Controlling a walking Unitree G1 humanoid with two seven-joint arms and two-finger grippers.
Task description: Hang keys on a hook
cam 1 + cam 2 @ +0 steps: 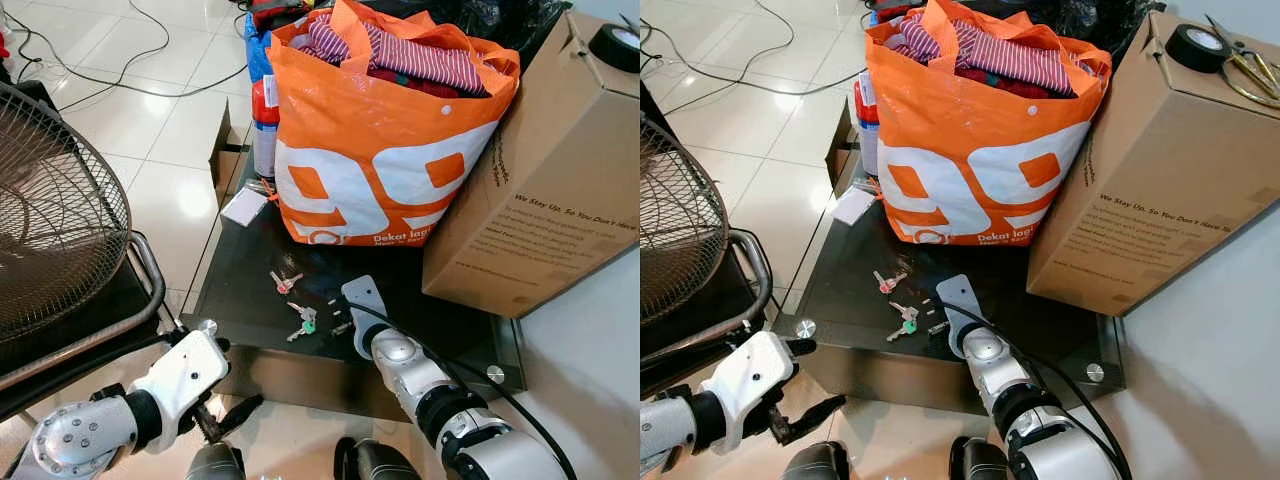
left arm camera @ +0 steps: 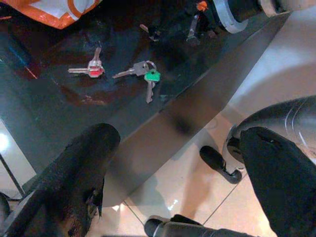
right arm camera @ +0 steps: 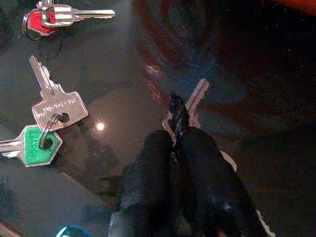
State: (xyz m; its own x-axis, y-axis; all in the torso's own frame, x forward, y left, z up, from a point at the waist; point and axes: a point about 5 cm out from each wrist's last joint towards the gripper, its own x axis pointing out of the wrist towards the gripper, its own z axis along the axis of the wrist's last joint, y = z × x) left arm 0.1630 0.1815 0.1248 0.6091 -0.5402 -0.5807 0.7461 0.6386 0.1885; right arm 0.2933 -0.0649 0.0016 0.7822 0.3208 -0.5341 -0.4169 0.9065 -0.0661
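Metal keys lie flat on the dark glass surface (image 1: 250, 300) near its front edge: a red-capped set (image 3: 42, 19) farthest in, a plain key ringed to a green-capped one (image 3: 37, 143) closer to the edge, and a bare silver key (image 3: 195, 101) just beside them. The right gripper (image 3: 177, 121) is down at the glass with its 2 fingers pressed together, a dark sliver pinched at the tips right over that bare key; whether it has the key itself I cannot tell. The left gripper (image 2: 173, 148) hangs below the front edge, fingers spread. By my reading these keys are light, stiff and thin, and will slide on smooth glass rather than lift, so a flat pinch may skate. The ring on the green pair looks the better hold, since it stands slightly proud and is also what would go over a hook. An orange bag (image 1: 390, 140) and a box (image 1: 540, 170) crowd the back edge.
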